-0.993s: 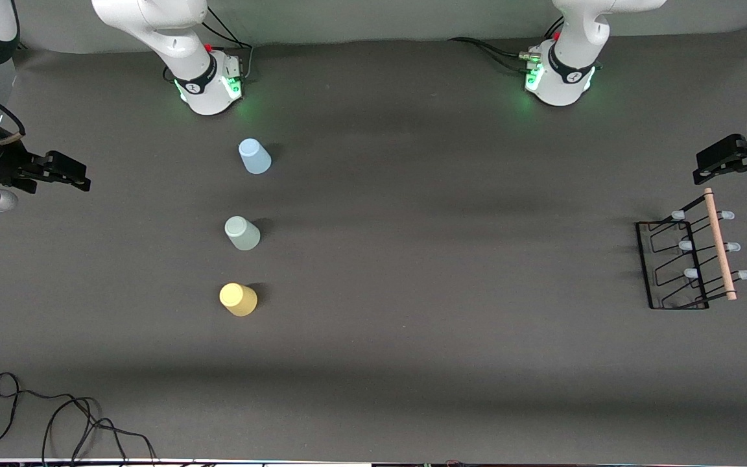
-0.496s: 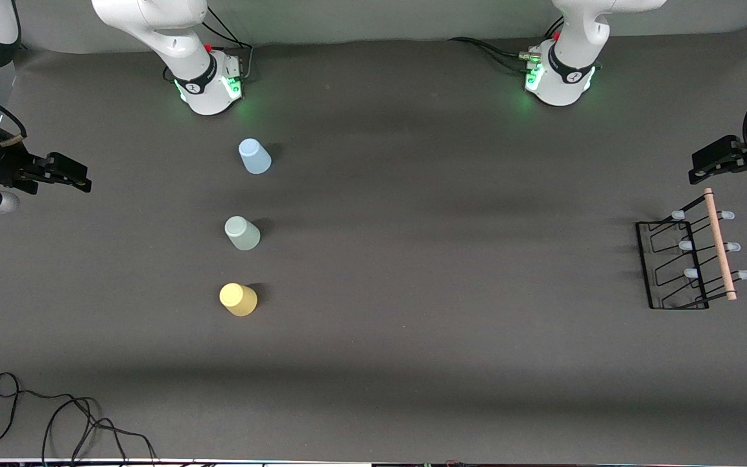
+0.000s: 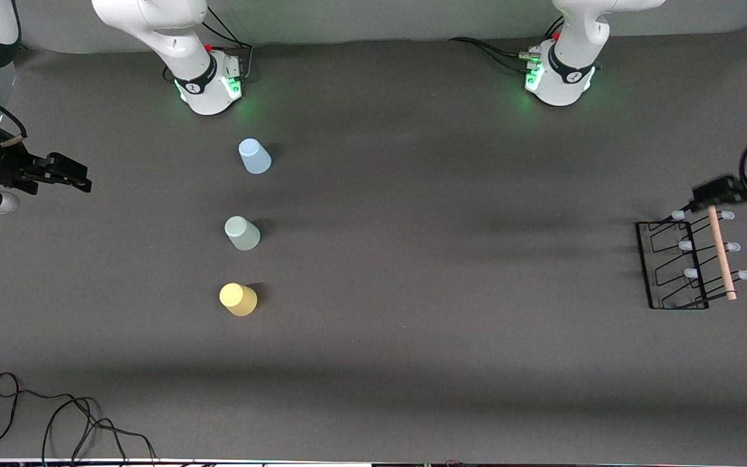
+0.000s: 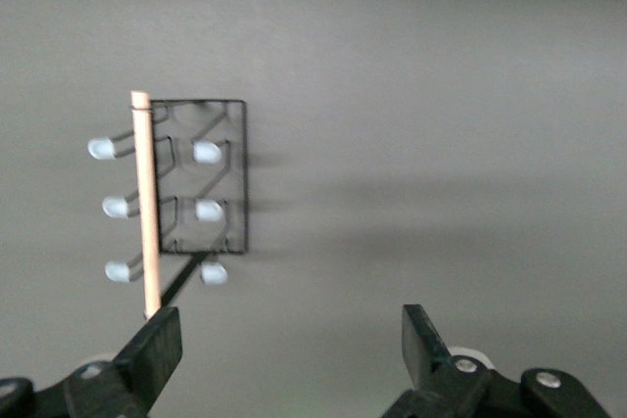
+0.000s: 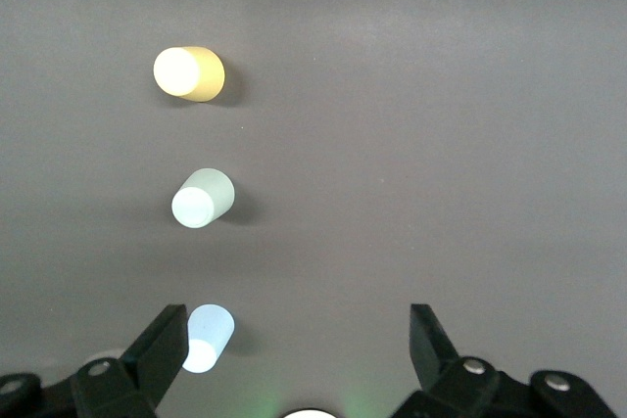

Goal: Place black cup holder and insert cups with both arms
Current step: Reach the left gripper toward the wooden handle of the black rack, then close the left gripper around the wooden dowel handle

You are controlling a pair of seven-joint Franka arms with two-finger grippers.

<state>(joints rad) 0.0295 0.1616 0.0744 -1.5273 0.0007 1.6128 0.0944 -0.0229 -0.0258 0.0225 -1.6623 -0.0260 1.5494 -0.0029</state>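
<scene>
The small black wire cup holder point(image 3: 678, 266) with its light wooden rod handle point(image 3: 721, 254) stands on the dark grey table point(image 3: 445, 259) at the left arm's end. The rod's long axis runs from the robots' side toward the front camera, and three pairs of pale-blue-tipped prongs point(image 3: 685, 246) stick out crosswise on either side of it. No cup sits on any prong.

The left arm's black two-finger gripper point(image 3: 714, 191) hangs over the rod's end that lies toward the robot bases. The front view blurs it, but the left wrist view shows its fingers point(image 4: 157, 345) spread wide apart with nothing between them, one finger just at the rod's end; that view also shows the rack point(image 4: 201, 178) with all six prong tips bare.

Three small pastel plastic cups stand upside down in a row toward the right arm's end: the light blue cup point(image 3: 254, 156) nearest the robot bases, the pale mint green cup point(image 3: 242, 233) in the middle, and the yellow cup point(image 3: 238, 299) nearest the front camera, each apart from the next.

The right arm's black gripper point(image 3: 65, 176) waits at its end of the table, away from the cups. The right wrist view shows its fingers point(image 5: 162, 345) wide open and empty, and all three cups point(image 5: 203, 199).

A black cable point(image 3: 56, 415) lies coiled at the table's camera-side edge.
</scene>
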